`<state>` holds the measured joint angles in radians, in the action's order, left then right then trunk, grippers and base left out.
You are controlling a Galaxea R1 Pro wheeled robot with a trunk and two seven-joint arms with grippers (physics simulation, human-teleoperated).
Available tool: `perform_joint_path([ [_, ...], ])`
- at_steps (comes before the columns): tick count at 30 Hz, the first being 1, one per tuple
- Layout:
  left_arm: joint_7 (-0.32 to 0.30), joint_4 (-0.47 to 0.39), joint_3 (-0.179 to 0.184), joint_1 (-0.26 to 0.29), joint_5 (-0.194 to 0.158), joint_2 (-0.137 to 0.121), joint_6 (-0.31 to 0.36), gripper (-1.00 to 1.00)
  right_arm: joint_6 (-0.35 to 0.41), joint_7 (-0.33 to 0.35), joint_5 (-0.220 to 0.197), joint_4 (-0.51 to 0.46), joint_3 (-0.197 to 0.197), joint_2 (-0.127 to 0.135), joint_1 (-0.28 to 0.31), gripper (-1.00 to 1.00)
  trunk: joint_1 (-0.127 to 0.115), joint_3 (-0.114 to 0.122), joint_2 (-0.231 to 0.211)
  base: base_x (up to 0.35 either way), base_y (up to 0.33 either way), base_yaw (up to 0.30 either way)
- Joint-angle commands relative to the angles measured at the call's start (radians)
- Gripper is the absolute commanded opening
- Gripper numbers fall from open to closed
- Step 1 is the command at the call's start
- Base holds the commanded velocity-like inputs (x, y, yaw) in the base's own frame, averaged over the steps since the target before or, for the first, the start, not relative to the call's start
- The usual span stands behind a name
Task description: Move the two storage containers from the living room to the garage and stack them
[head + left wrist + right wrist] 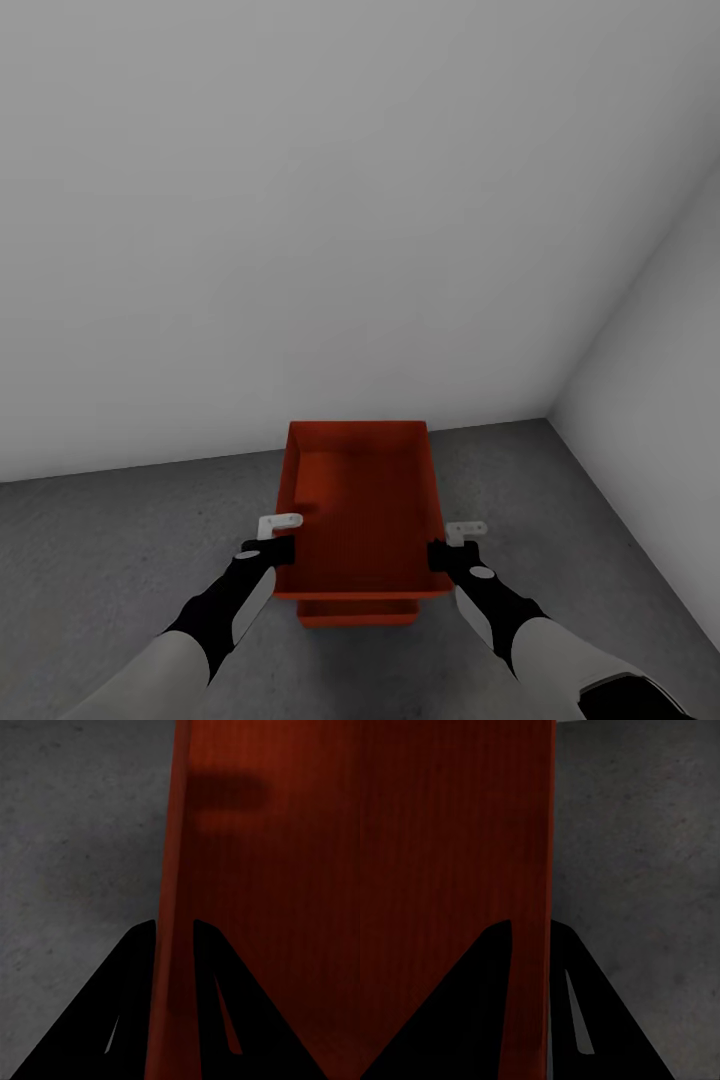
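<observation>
**binfan:** Orange-red all over this one. The upper container (362, 500) is held up by both arms over the lower container (358, 611), which peeks out at the near edge underneath and sits on the dark concrete floor (110, 560) of the garage, close to the corner where the two pale grey walls (300, 220) meet.

**wheelie_r1:** How's it gripping?

**binfan:** Left pincer (278, 548) is pinching the left side wall, one finger inside the bin and one outside; you can see that clearly from the left wrist cam, with the wall (174, 945) running right between the two fingers. Right pincer (446, 552) does the same on the right wall (531, 945). Holding opposite walls at roughly the same spot keeps the bin level, I'd guess, so it drops squarely onto the other one.

**wheelie_r1:** So is it stacked yet?

**binfan:** Can't tell if it's seated or hovering just above. Looks lined up left to right, though the lower bin pokes out a bit toward the robot. I'd say it's the final step: lower, then let go with both sides together so it doesn't tip.
</observation>
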<state>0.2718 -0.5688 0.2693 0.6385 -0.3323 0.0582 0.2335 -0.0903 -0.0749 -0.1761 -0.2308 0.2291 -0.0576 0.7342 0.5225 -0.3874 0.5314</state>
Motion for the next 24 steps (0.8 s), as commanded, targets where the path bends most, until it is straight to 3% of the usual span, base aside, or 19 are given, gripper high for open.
perform_joint_path([
  [1,0.012,-0.016,-0.013,0.001,0.005,-0.001,-0.059,-1.0,-0.005,-0.006,-0.013,0.025,-0.011,0.001,0.001,-1.0,0.004,-0.005,0.009,0.0,0.0,0.0],
  [6,0.012,-0.015,-0.013,0.001,0.004,-0.001,-0.059,-1.0,-0.005,-0.006,-0.014,0.025,-0.011,0.001,0.001,-1.0,0.023,-0.02,0.044,0.0,0.0,0.0],
  [16,0.012,-0.014,-0.014,0.001,0.004,-0.002,-0.056,-1.0,-0.005,-0.007,-0.014,0.025,-0.011,0.001,0.001,-1.0,0.023,-0.02,0.044,0.0,0.0,0.0],
  [24,0.012,-0.014,-0.014,0.001,0.003,-0.003,-0.052,-1.0,-0.005,-0.006,-0.014,0.025,-0.011,0.001,0.001,-1.0,0.054,-0.045,0.1,0.0,0.0,0.0],
])
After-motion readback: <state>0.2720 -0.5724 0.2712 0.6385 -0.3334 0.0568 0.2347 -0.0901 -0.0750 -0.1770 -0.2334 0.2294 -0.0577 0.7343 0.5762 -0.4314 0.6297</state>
